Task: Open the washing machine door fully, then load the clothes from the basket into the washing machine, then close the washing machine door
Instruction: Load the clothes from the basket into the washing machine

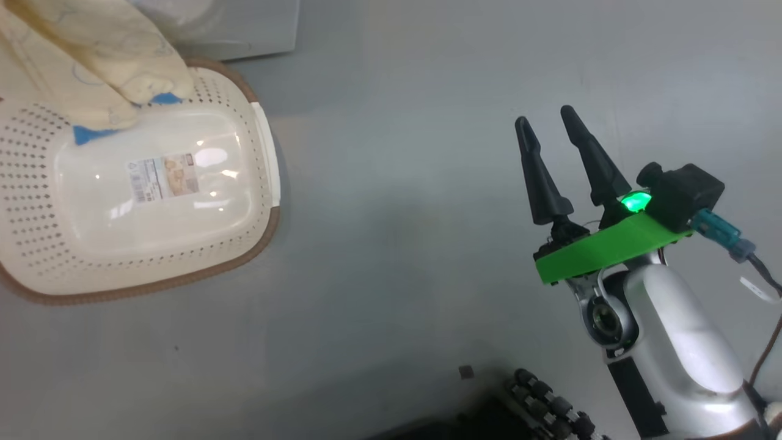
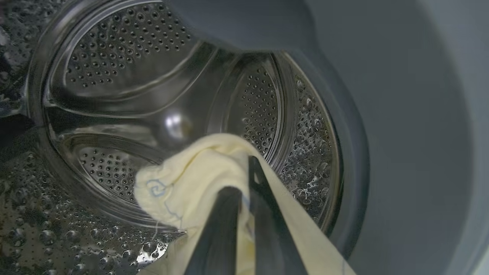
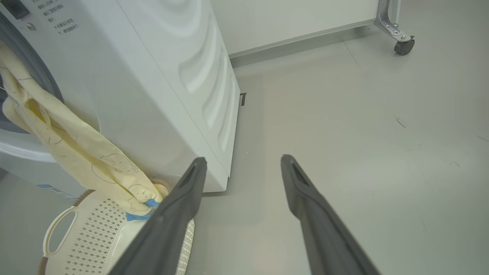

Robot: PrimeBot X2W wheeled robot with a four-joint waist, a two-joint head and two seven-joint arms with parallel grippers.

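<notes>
The left gripper [image 2: 241, 176] pinches one yellow garment [image 2: 183, 183], stretched lengthwise from the drum [image 2: 114, 76] down to one basket [image 1: 264, 140]; the right gripper [image 1: 545, 117] is spread.

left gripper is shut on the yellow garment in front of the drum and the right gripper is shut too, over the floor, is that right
Not quite: the right gripper is open, its fingers spread apart over the floor, as the right wrist view shows. The rest holds: the left gripper is shut on the yellow garment in front of the drum.
</notes>
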